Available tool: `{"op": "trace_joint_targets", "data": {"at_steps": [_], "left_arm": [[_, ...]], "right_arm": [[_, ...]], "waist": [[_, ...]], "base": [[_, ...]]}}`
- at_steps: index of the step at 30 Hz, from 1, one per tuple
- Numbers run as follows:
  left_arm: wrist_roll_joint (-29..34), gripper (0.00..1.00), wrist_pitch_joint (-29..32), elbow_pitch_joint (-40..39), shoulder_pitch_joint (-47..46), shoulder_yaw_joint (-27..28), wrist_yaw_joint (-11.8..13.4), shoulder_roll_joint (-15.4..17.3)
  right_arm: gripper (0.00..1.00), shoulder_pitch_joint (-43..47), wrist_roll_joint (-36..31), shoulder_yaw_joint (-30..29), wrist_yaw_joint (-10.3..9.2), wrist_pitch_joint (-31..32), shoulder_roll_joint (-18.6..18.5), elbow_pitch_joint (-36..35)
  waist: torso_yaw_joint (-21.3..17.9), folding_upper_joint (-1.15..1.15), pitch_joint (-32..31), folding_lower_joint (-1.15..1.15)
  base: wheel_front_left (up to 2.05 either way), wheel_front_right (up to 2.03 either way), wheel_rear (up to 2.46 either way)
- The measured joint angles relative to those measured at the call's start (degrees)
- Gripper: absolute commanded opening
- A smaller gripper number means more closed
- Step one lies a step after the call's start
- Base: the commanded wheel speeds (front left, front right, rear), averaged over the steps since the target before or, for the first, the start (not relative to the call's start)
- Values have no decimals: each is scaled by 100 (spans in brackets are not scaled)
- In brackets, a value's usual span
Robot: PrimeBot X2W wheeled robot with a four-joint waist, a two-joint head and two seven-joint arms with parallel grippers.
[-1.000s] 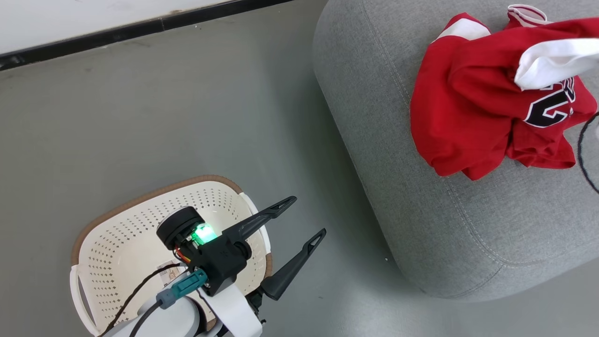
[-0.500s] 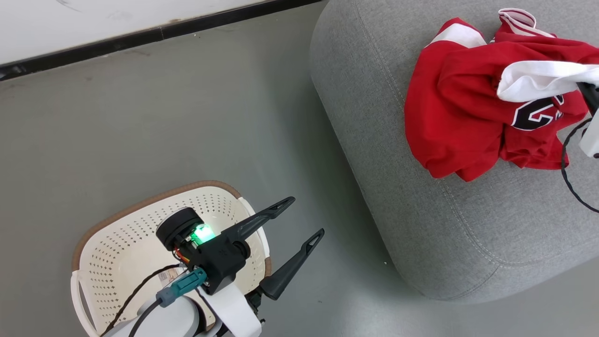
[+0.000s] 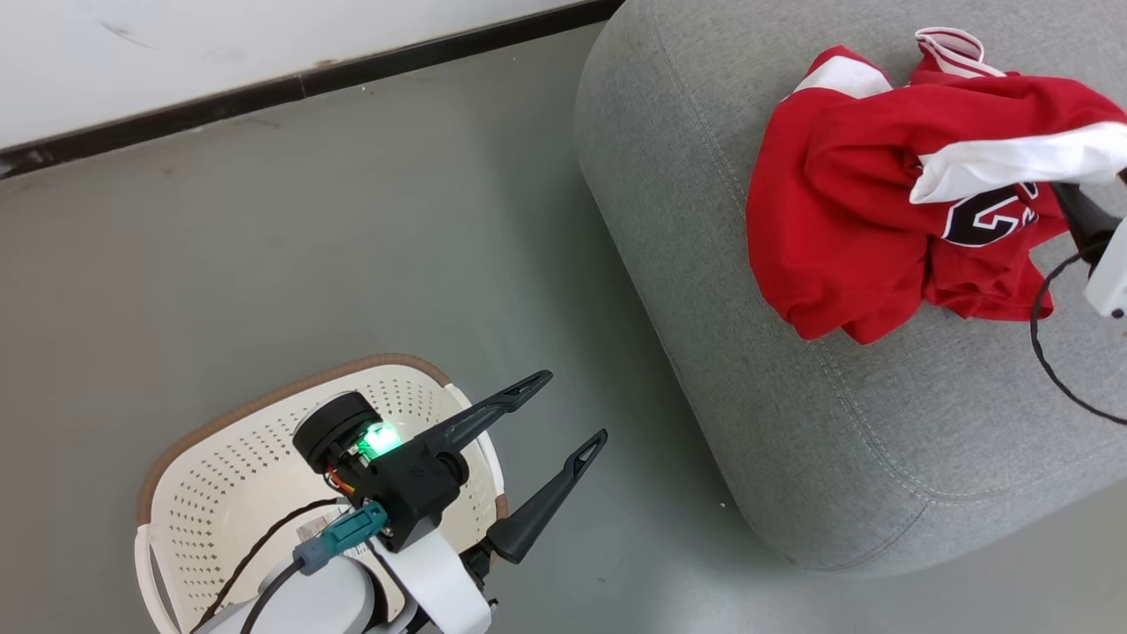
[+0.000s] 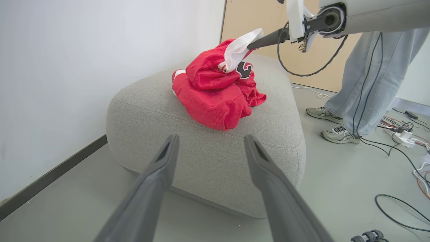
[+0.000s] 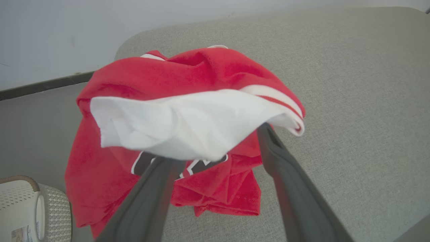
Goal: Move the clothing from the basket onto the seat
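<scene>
Red, white-trimmed clothing (image 3: pixel 836 220); grey seat (image 3: pixel 792 440); cream, perforated, brown-rimmed basket (image 3: pixel 220 475).

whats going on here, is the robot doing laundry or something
The red clothing lies heaped on the grey seat. The right tool is open at the heap, with white trim draped across it. The left tool hangs open and empty by the basket, whose visible part holds no clothes. A person stands beside the seat.

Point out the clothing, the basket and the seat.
clothing (image 3: pixel 828 229), head view, red fabric of the pile
basket (image 3: pixel 229 458), head view, perforated inner wall
seat (image 3: pixel 845 440), head view, bare grey cushion top
</scene>
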Motion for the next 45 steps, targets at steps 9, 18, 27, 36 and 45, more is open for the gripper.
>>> {"op": "trace_joint_targets", "data": {"at_steps": [9,18,27,36,45], "left_arm": [[-49,100,-5,97,1,13,0,-3],[-81,100,-25,196,86,118,0,-80],[-111,100,-31,212,249,279,14,-212],[-111,100,-31,152,470,457,85,-334],[-107,100,-31,-2,637,569,133,-394]], "right_arm": [[100,261,124,156,0,-1,-119,-79],[100,514,181,375,0,-144,-385,-403],[100,545,162,503,0,-356,-577,-815],[100,722,174,627,0,-472,-700,-1085],[100,804,232,646,0,-656,-815,-1326]], "waist": [[-56,0,-173,0],[-118,0,-450,0],[-152,0,-737,0],[-104,0,-995,0],[22,0,-1219,0]], "base": [[0,0,0],[0,0,0],[0,0,0],[0,0,0],[0,0,0]]}}
